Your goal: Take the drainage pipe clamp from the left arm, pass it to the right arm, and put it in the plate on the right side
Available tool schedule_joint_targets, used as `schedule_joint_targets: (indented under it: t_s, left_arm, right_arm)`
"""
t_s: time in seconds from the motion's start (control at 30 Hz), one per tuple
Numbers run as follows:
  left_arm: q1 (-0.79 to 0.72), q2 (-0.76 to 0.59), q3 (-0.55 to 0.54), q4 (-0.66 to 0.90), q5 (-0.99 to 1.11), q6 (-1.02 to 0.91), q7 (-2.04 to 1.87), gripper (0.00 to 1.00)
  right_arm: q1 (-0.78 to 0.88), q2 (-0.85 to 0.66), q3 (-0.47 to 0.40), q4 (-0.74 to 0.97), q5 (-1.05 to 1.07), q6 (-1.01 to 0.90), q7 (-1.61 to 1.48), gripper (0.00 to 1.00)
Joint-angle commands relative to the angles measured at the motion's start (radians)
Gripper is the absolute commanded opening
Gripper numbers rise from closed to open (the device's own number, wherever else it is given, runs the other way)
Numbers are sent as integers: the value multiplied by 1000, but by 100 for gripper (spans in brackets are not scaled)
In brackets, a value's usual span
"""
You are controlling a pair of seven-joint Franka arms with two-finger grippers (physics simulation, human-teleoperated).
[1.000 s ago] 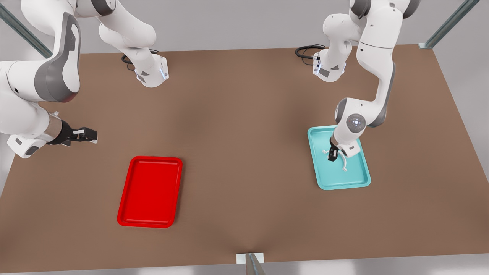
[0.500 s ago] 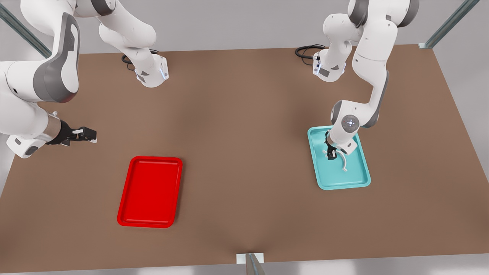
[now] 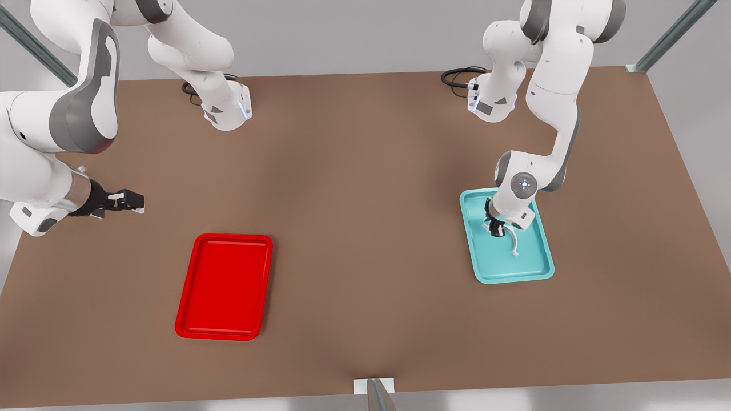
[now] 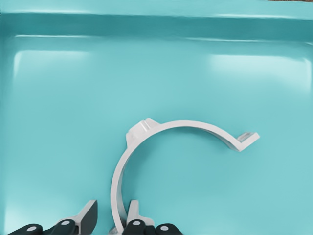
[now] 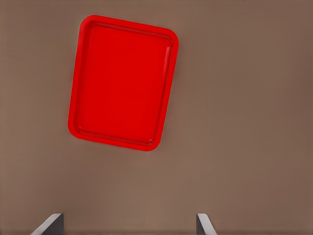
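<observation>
The drainage pipe clamp (image 3: 513, 244) (image 4: 181, 126), a thin white half-circle strap with end tabs, lies flat in the teal tray (image 3: 514, 278) (image 4: 146, 24) on the front view's right. My left gripper (image 3: 495, 231) (image 4: 111, 218) is down in that tray, open, its fingers on either side of the strap near one end, with a small gap still showing. The red plate (image 3: 228, 337) (image 5: 112, 142) lies on the front view's left with nothing in it. My right gripper (image 3: 137, 202) (image 5: 127, 223) hovers open above the table beside the plate, holding nothing.
Both arm bases (image 3: 225, 111) (image 3: 491, 103) stand at the table's far edge with black cables beside them. A small grey post (image 3: 377, 394) sits at the middle of the near edge. Bare brown tabletop (image 3: 365, 228) lies between the two trays.
The left arm has come down, bringing its gripper lower onto the clamp's end, and the fingers look narrower. The right arm has barely moved.
</observation>
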Motion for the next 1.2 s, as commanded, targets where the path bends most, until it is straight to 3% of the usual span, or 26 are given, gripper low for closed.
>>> schedule_joint_targets:
  t_s: [0.0, 0.07, 0.3, 0.53, 0.6, 0.77, 0.87, 1.17]
  left_arm:
    - [1, 0, 2, 0, 3, 3, -92, 29]
    - [1, 0, 3, 0, 3, 3, -92, 21]
    - [-6, -39, 5, 0, 3, 1, -52, 21]
    - [-121, -145, -11, 35, 3, -40, 480, 21]
    - [-121, -135, -64, 136, 3, -158, 567, 21]
    - [-165, -134, -112, 272, -5, -307, 667, 21]
    - [-193, -131, -121, 333, -10, -368, 667, 21]
    - [-246, 3, -161, 652, -8, -503, 810, 21]
  right_arm:
    - [0, -1, 0, 0, 1, -2, -8, 100]
    - [0, -1, 0, 0, 0, -2, -10, 100]
    - [0, -1, 0, 0, 0, 0, -10, 100]
    - [2, -1, 0, 2, 0, 0, -10, 100]
    - [12, -1, 3, 5, 0, -2, -12, 100]
    - [8, -9, 180, 16, 16, -8, -36, 100]
    - [3, -1, 240, 59, 92, 4, -127, 100]
    - [11, 22, 243, 69, 95, 6, -133, 100]
